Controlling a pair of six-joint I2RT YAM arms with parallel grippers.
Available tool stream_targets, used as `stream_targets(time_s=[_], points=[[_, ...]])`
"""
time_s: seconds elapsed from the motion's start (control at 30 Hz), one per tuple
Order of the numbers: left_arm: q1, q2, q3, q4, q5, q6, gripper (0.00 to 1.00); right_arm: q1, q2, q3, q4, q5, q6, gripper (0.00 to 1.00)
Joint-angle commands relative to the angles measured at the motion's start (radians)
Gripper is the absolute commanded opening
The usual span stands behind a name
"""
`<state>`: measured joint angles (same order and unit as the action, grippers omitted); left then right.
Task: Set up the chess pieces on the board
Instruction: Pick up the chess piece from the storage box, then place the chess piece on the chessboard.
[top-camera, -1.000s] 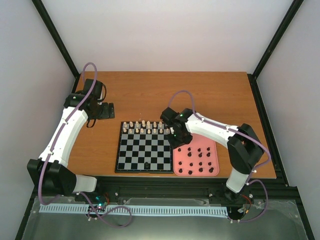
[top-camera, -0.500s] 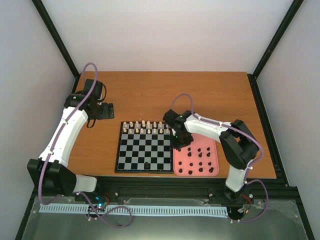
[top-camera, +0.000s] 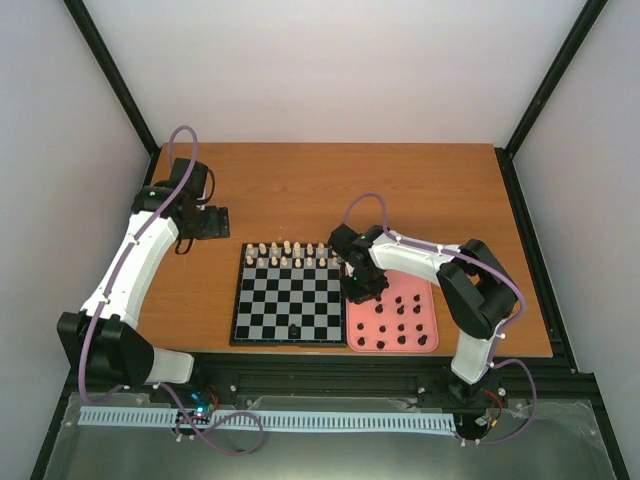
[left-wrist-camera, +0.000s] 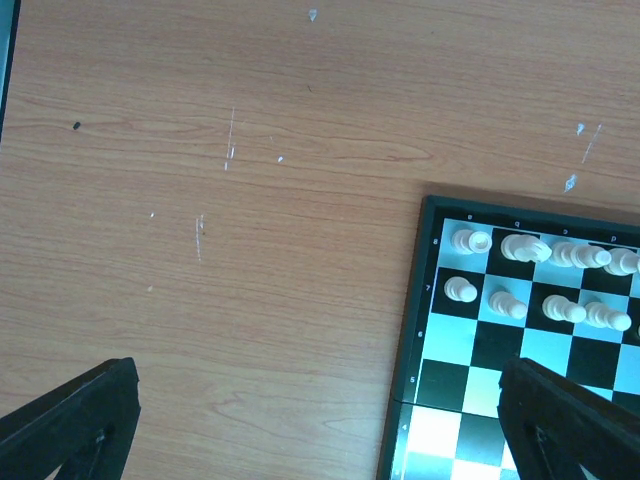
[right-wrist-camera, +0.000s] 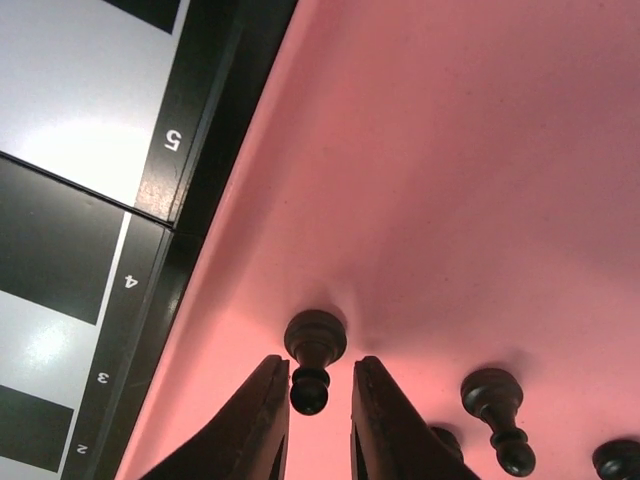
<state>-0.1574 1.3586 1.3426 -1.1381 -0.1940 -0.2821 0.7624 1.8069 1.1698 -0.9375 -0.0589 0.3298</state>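
Observation:
Several tiny black chess pieces stand on the pink tray (top-camera: 425, 325), and one black piece (top-camera: 293, 328) stands on the board's near row. The board (top-camera: 237, 300) lies at the table's near edge, left of centre. My right gripper (top-camera: 362, 290) is down at the tray's far-left corner. In the right wrist view, my right gripper (right-wrist-camera: 320, 372) straddles an upright black pawn (right-wrist-camera: 315, 342). Its jaws are narrow: the left finger (right-wrist-camera: 262, 420) is at the pawn's head, the right finger (right-wrist-camera: 385, 425) a sliver away. My left gripper (top-camera: 215, 222) hovers wide open over bare wood left of the board.
Two rows of cream-white pieces (top-camera: 290, 255) fill the board's far side and also show as white pieces (left-wrist-camera: 540, 280) in the left wrist view. Another black pawn (right-wrist-camera: 495, 400) stands just right of my right fingers. The board's black rim (right-wrist-camera: 205, 130) runs alongside the tray.
My right gripper has moved nearer and down onto the tray's far-left corner, and its jaws have narrowed around a black pawn. The left arm has stayed put.

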Motion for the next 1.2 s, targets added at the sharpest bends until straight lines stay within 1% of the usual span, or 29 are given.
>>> stream_targets(time_s=[0.0, 0.17, 0.33, 0.47, 0.67, 0.77, 0.87, 0.97, 1.07, 1.17], points=[[0.001, 0.002, -0.002, 0.017, -0.006, 0.017, 1.00, -0.003, -0.003, -0.002, 0.014, 0.003, 0.000, 0.17], [0.001, 0.001, -0.002, 0.017, -0.011, 0.017, 1.00, -0.002, -0.001, 0.012, 0.004, 0.006, -0.001, 0.03], [0.001, 0.005, 0.002, 0.014, -0.007, 0.018, 1.00, -0.001, -0.017, 0.022, -0.016, 0.020, 0.003, 0.03], [0.000, 0.001, 0.001, 0.015, -0.008, 0.018, 1.00, 0.017, -0.068, 0.067, -0.075, 0.058, 0.015, 0.03], [0.001, -0.007, -0.012, 0.018, -0.006, 0.017, 1.00, 0.113, -0.073, 0.190, -0.161, 0.050, 0.046, 0.03], [0.001, -0.004, -0.014, 0.014, -0.021, 0.009, 1.00, 0.181, -0.029, 0.267, -0.178, 0.038, 0.057, 0.03], [0.009, -0.002, -0.010, -0.003, -0.048, -0.033, 1.00, 0.243, 0.042, 0.373, -0.181, 0.007, 0.054, 0.03], [0.070, -0.013, -0.020, -0.017, -0.033, -0.083, 1.00, 0.283, 0.130, 0.498, -0.198, -0.015, 0.032, 0.03], [0.113, -0.025, -0.031, -0.038, -0.059, -0.115, 1.00, 0.311, 0.215, 0.607, -0.222, -0.030, 0.009, 0.03], [0.167, -0.042, -0.046, -0.056, -0.075, -0.181, 1.00, 0.330, 0.268, 0.675, -0.225, -0.059, -0.004, 0.03]])
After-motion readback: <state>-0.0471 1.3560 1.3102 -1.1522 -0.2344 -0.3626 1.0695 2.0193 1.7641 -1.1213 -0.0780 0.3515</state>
